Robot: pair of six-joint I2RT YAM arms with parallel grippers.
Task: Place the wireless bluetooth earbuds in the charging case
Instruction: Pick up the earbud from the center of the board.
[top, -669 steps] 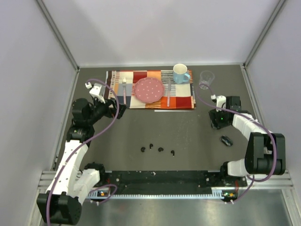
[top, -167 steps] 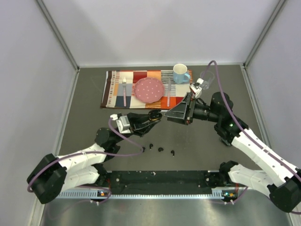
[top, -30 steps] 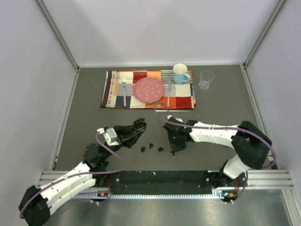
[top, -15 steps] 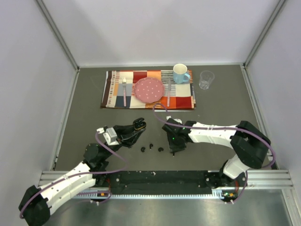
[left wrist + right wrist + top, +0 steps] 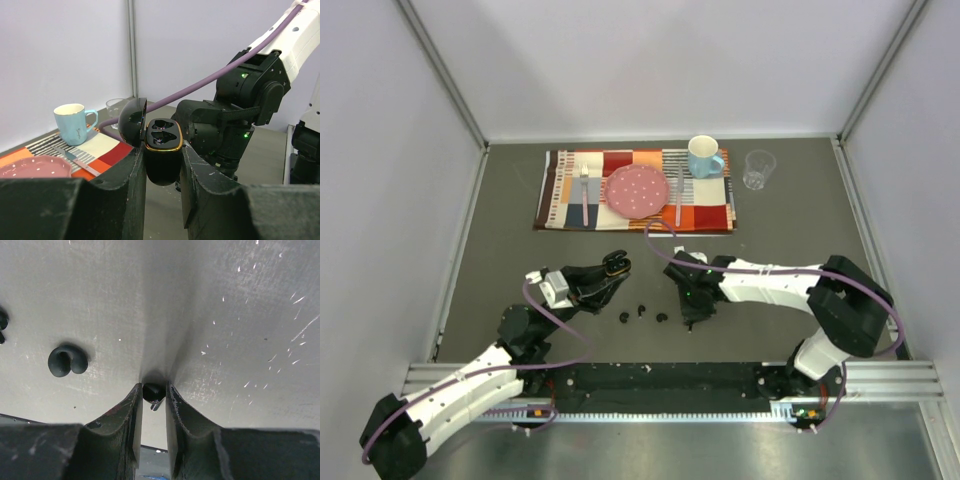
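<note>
Scuffed grey table (image 5: 510, 265), white walls (image 5: 670, 60); left gripper (image 5: 161, 172) clamps the open charging case (image 5: 162, 142), right gripper (image 5: 152, 393) nips an earbud (image 5: 151, 389), half hidden.

From my remote station I read no legible text, label, brand, number or sign in any view, whether on the charging case (image 5: 162, 161), the mug (image 5: 70, 125), the placemat (image 5: 706, 206) or the right arm housing (image 5: 250, 95).

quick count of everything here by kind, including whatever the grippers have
earbuds: 4
charging case: 1
mug: 1
glass: 1
plate: 1
cutlery: 2
placemat: 1
total: 11
</note>
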